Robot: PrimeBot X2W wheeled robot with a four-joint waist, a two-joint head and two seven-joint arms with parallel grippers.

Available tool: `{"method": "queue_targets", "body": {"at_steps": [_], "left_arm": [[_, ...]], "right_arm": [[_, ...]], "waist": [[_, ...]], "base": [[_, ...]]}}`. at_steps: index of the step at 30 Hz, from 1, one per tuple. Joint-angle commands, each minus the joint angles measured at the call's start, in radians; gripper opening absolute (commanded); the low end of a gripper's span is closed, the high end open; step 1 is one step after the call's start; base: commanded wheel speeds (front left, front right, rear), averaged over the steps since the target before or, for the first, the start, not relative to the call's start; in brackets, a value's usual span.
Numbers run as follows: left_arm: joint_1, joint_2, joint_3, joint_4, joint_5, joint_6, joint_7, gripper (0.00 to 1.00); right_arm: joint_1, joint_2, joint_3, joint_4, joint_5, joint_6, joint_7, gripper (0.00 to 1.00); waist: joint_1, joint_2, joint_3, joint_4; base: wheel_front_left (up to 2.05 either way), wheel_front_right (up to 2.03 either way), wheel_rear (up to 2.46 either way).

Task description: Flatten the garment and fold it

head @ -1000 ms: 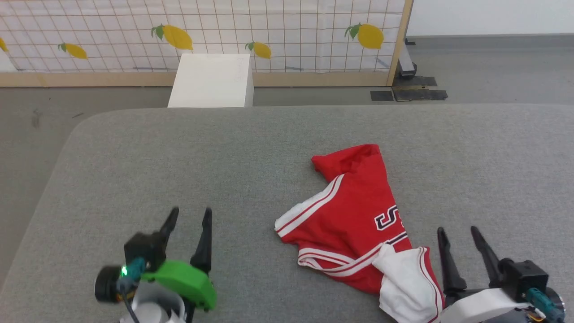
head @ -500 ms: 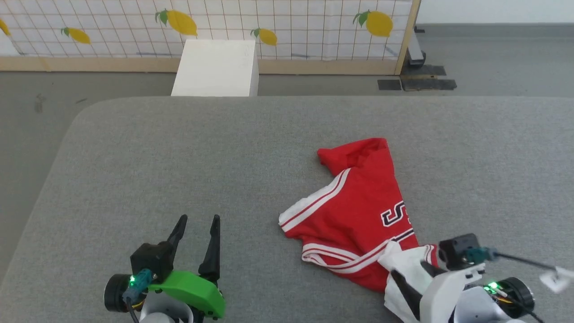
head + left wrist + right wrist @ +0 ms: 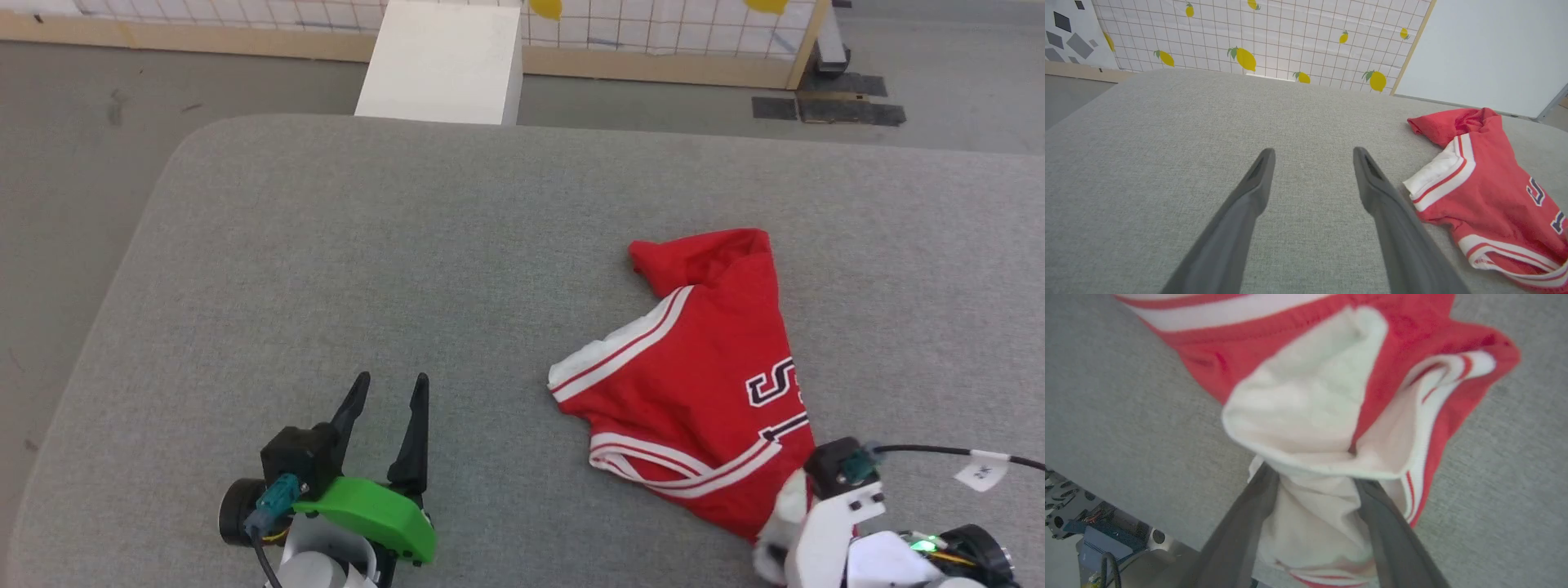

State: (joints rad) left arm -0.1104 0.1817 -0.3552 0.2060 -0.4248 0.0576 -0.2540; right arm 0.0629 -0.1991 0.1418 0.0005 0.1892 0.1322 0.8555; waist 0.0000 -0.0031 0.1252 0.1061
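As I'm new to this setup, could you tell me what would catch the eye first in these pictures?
The crumpled red garment stands out, lying on the right of the grey padded surface. The right gripper is at its near corner, one finger either side of the bunched white sleeve. The left gripper is open over bare surface to the left, apart from the cloth.
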Motion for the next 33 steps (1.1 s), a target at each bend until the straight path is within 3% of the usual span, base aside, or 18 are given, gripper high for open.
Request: {"method": "queue_targets", "body": {"at_steps": [1,4,8,15,22,23,24,28,33], "left_arm": [[-0.011,-0.006,0.009,0.005,0.010,-0.009,-0.008,1.00],[-0.004,-0.015,0.021,0.019,0.012,-0.017,-0.008,1.00],[0.002,-0.031,0.032,0.033,0.017,-0.030,-0.008,1.00],[0.010,-0.053,0.047,0.043,0.027,-0.047,-0.008,1.00],[0.010,-0.066,0.049,0.050,0.041,-0.063,-0.008,1.00],[0.009,-0.068,0.047,0.054,0.043,-0.066,-0.008,1.00],[0.007,-0.070,0.045,0.057,0.045,-0.068,-0.008,1.00],[0.002,-0.077,0.041,0.066,0.050,-0.073,-0.008,1.00],[0.002,-0.083,0.037,0.074,0.054,-0.079,-0.008,1.00]], "right_arm": [[-0.012,-0.003,-0.005,0.022,-0.003,-0.002,-0.017,0.00],[-0.034,-0.016,-0.036,0.005,-0.011,-0.002,-0.053,0.00],[-0.075,-0.084,-0.071,-0.035,-0.056,-0.002,-0.092,0.00],[-0.161,-0.213,-0.089,-0.032,-0.199,-0.002,-0.306,0.00],[-0.080,-0.180,-0.133,0.126,-0.232,-0.002,-0.397,0.00],[-0.069,-0.168,-0.143,0.152,-0.236,-0.002,-0.407,0.29],[-0.059,-0.154,-0.152,0.179,-0.234,-0.002,-0.419,0.97],[-0.053,-0.109,-0.170,0.244,-0.206,-0.002,-0.466,1.00],[-0.089,-0.072,-0.197,0.210,-0.168,-0.002,-0.581,1.00]], "waist": [[0.0000,0.0031,0.010,0.011],[0.0000,0.0031,-0.004,0.002],[0.0000,0.0031,-0.036,-0.014],[0.0000,0.0031,-0.068,-0.042],[0.0000,0.0031,-0.059,-0.072],[0.0000,0.0031,-0.058,-0.077],[0.0000,0.0031,-0.056,-0.082],[0.0000,0.0031,-0.061,-0.100],[0.0000,0.0031,-0.079,-0.128]], "base": [[0.00,0.00,0.00],[0.00,0.00,0.00],[0.00,0.00,0.00],[0.00,0.00,0.00],[0.00,0.00,0.00],[0.00,0.00,0.00],[0.00,0.00,0.00],[0.00,0.00,0.00],[0.00,0.00,0.00]]}}
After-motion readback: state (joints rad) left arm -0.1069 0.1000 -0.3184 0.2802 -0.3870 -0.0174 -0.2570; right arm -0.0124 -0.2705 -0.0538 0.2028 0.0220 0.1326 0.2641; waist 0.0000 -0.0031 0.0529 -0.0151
